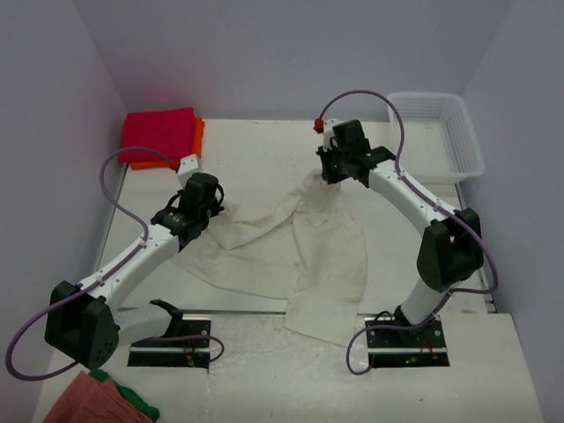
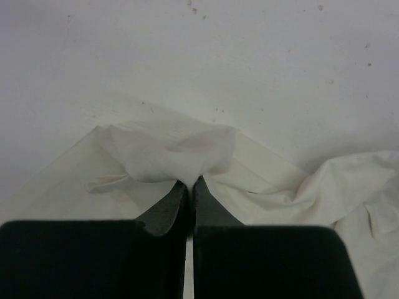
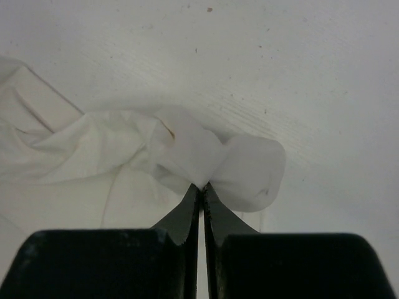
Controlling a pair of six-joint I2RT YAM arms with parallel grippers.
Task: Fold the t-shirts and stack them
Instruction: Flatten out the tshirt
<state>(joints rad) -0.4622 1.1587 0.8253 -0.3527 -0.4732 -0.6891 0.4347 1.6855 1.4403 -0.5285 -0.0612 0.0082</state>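
A white plastic mesh basket point(image 1: 465, 132) sits at the far right corner of the white table point(image 1: 256, 159), while a crumpled salmon-pink cloth point(image 1: 84, 401) apparently overlaps a green cloth point(image 1: 137, 404) at the near left.

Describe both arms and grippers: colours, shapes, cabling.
Identical left arm and right arm: white links, black joint housings, looping purple cables, black base plates. A red connector tips the right one's cable. The left gripper and right gripper have black tapered fingers.

cream t-shirt point(image 1: 330, 256): wrinkly matt cloth | table point(image 1: 264, 150): matt white (faintly speckled) | basket point(image 1: 467, 145): plastic mesh
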